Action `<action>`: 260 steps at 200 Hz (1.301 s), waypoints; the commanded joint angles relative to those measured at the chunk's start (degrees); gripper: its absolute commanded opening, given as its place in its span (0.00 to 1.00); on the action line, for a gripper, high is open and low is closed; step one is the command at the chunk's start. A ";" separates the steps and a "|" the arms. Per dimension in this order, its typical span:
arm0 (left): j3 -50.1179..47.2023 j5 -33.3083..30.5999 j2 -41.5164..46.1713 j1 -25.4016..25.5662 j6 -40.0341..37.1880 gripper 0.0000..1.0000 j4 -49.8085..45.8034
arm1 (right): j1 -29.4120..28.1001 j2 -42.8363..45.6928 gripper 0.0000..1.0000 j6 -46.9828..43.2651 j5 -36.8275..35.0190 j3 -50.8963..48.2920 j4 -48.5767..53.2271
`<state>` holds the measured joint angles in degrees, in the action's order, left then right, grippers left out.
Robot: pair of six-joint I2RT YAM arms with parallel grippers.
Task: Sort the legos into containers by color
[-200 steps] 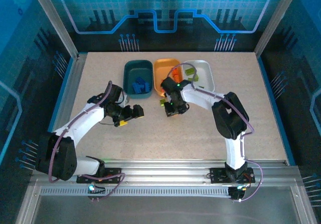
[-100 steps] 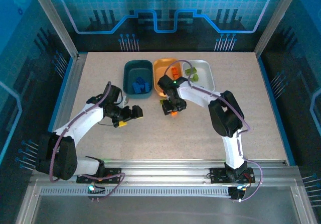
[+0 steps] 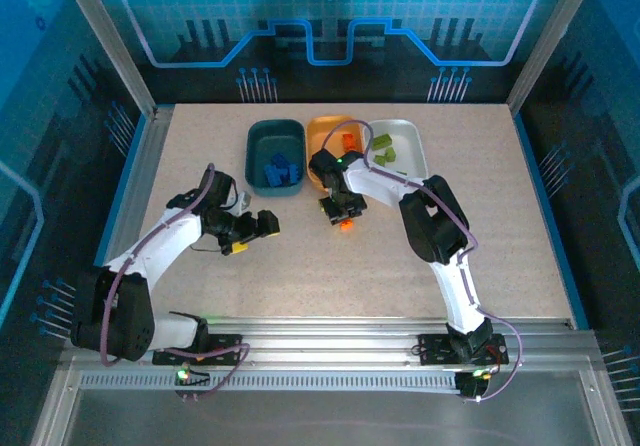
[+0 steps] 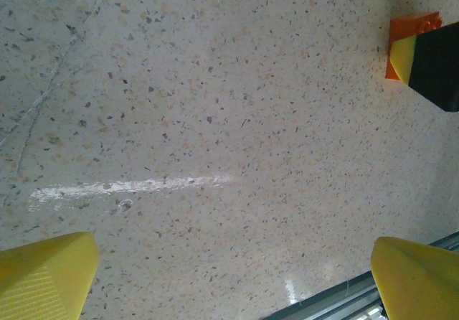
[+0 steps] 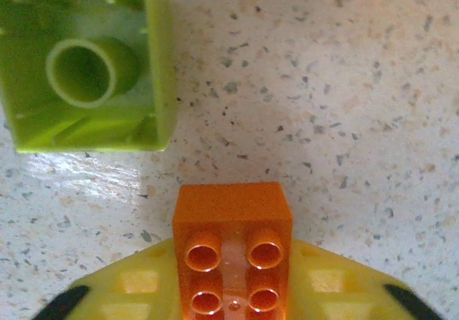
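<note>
Nearest, the left claw (image 3: 253, 229) hangs over bare desk (image 3: 300, 286), jaws spread wide and empty. Farther in, near the desk's middle, the right claw (image 3: 343, 217) is clamped on an orange brick (image 5: 233, 245). Just beyond lies an upturned lime brick (image 5: 86, 65). Toward the far edge stand the teal tub (image 3: 251, 151) holding blue bricks (image 3: 280, 171), the orange tub (image 3: 322, 124) and the white tub (image 3: 420, 151).

Left arm (image 3: 160, 248) and right arm (image 3: 463, 296): white tubular links, black joint housings, black bases (image 3: 205, 344) with small green lights, a lilac cable (image 3: 209, 171) looped along each. Fingers (image 4: 46, 275) yellow, wedge-shaped, finely ribbed on the pad; the right arm's fingers (image 5: 136, 284) show square recesses and black marks
</note>
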<state>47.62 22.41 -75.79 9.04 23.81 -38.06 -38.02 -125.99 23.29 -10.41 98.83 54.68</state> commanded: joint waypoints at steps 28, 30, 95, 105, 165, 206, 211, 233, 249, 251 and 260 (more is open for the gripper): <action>-0.72 2.25 0.52 -1.06 -0.88 0.99 -0.26 | -0.35 10.85 0.19 2.51 0.33 -4.29 5.01; -0.71 2.36 0.48 -1.05 -0.88 0.99 -0.19 | -0.31 11.45 0.19 2.61 0.42 -4.33 5.09; 0.69 4.39 -1.73 -1.04 0.18 0.99 2.05 | 10.40 14.19 0.21 11.74 15.67 8.96 1.00; 1.03 4.64 -1.64 -1.04 0.44 0.99 2.05 | 11.75 11.64 0.22 13.94 18.01 11.71 -0.18; -0.97 5.53 1.42 -1.04 0.80 0.99 1.50 | 13.39 -8.69 0.23 19.21 20.75 34.05 1.12; -0.37 5.14 1.53 -1.04 -0.30 0.99 -0.68 | 13.86 -16.43 0.27 21.52 20.22 41.11 0.84; -0.19 5.14 1.46 -1.04 -0.45 0.99 -0.86 | 13.87 -16.86 0.28 21.66 20.06 41.46 0.72; 0.59 5.06 0.83 -1.04 -0.39 0.99 -0.98 | 13.85 -17.45 0.34 21.95 19.82 42.19 0.46; 0.86 5.17 0.47 -1.04 -0.04 0.99 -0.74 | 13.77 -16.99 0.43 21.68 19.61 42.18 0.63; 0.89 5.14 0.40 -1.04 0.02 0.99 -0.64 | 13.77 -16.93 0.45 21.70 19.57 42.22 0.61; 0.91 5.18 0.38 -1.05 0.10 0.99 -0.48 | 13.71 -16.38 0.49 21.48 19.13 42.16 0.91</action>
<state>47.42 26.04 -75.37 8.71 23.99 -37.39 -24.40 -143.48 44.25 8.64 138.69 54.43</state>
